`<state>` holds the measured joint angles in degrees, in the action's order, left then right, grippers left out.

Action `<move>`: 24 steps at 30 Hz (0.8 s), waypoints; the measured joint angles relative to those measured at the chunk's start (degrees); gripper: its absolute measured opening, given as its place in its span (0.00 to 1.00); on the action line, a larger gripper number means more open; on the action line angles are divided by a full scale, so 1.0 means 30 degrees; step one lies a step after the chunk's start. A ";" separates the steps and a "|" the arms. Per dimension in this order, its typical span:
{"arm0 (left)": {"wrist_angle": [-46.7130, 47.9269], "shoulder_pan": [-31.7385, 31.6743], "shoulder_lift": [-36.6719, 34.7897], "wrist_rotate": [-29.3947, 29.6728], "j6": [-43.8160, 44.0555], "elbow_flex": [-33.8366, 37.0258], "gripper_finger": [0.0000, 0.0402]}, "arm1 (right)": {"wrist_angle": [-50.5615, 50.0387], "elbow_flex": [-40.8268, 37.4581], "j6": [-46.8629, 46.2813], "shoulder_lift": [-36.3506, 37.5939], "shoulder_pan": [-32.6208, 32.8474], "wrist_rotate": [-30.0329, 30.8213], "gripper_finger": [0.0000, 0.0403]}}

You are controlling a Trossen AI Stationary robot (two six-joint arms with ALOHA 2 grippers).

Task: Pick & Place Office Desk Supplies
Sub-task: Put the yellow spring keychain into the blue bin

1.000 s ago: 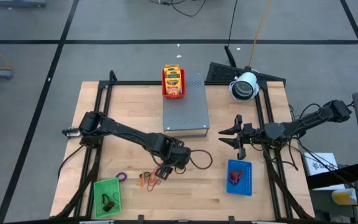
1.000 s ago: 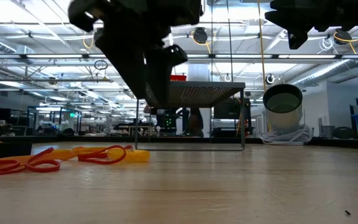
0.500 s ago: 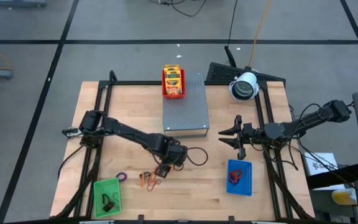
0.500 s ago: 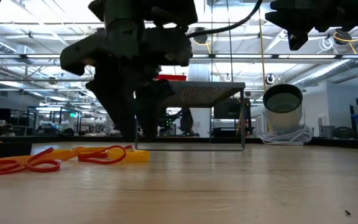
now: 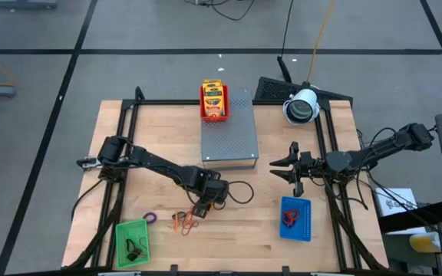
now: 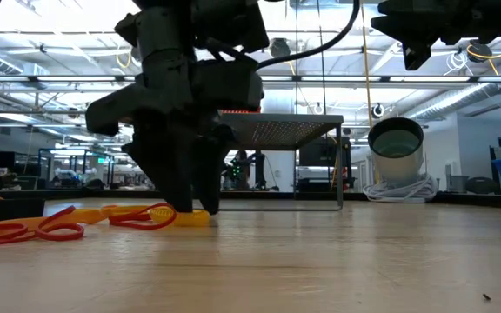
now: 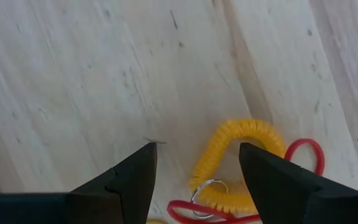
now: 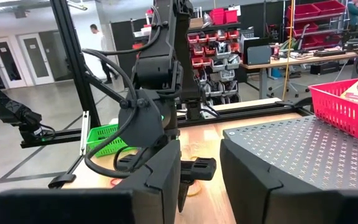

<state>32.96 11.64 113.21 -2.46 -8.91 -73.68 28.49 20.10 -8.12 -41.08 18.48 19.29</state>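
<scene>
From my remote station I had the left gripper low over the tabletop, its jaws spread wide and empty, astride a yellow coiled band that lay tangled with red rubber bands and a small metal ring. In the high view this cluster sat near the front edge, with a purple loop well to its left and the green mesh tray, which held dark clip-like pieces, further left.

Hazard 1: I judged that closing on the tangle could lift several bands at once; the cause was their overlap. A trailing band could then drop short of a tray.

Hazard 2: I judged that the flat bands could slip out from under the fingertips, because they lay thin against the wood.

Centre: the grey perforated box carried the red tray with crayon packets, well apart from the work.

Right: the right gripper hung above the tabletop beside the box, with the blue tray in front of it; its jaws stood part open and empty. I saw no collision risk while it waited there.
</scene>
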 joint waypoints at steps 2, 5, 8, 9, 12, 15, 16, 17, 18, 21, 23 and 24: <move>-0.0084 0.0000 0.0000 0.0000 0.0069 0.0194 0.59 | 0.0000 0.0000 0.0000 0.0000 0.0000 0.0000 0.25; -0.0603 0.0032 -0.0050 -0.0009 0.0418 0.0527 0.59 | 0.0000 0.0000 0.0000 0.0000 0.0000 0.0011 0.25; -0.0710 0.0029 -0.0066 -0.0003 0.1216 0.0638 0.56 | 0.0000 0.0000 0.0000 0.0000 0.0000 0.0015 0.25; -0.0713 0.0029 -0.0066 0.0024 0.1424 0.0638 0.53 | 0.0000 0.0000 0.0000 0.0000 0.0000 0.0015 0.25; -0.0827 0.0029 -0.0066 0.0073 0.1749 0.0652 0.39 | 0.0000 0.0000 0.0000 0.0000 0.0000 0.0022 0.25; -0.0994 0.0000 -0.0066 0.0051 0.2028 0.0667 0.20 | 0.0004 0.0000 0.0000 0.0000 0.0000 0.0029 0.24; -0.1037 -0.0007 -0.0058 -0.0007 0.2050 0.0667 0.13 | 0.0003 0.0000 0.0004 0.0000 0.0000 0.0029 0.24; -0.1051 -0.0007 -0.0058 -0.0103 0.2090 0.0673 0.07 | 0.0000 0.0000 0.0000 0.0000 0.0000 0.0029 0.24; -0.1104 -0.0002 -0.0058 -0.0164 0.2099 0.0674 0.05 | 0.0000 0.0000 -0.0002 0.0000 0.0000 0.0029 0.24; -0.1277 0.0000 -0.0064 -0.0189 0.2422 0.0676 0.06 | 0.0001 0.0000 -0.0029 0.0000 0.0000 0.0029 0.25; -0.1466 0.0000 -0.0109 -0.0215 0.2540 0.0703 0.05 | 0.0000 0.0000 -0.0036 0.0000 0.0000 0.0034 0.25; -0.1595 0.0000 -0.0111 -0.0244 0.2568 0.0703 0.04 | 0.0003 0.0000 -0.0036 0.0000 -0.0002 0.0034 0.25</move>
<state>28.17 11.64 112.87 -3.19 -1.21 -71.57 28.50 20.10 -8.23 -41.08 18.47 19.39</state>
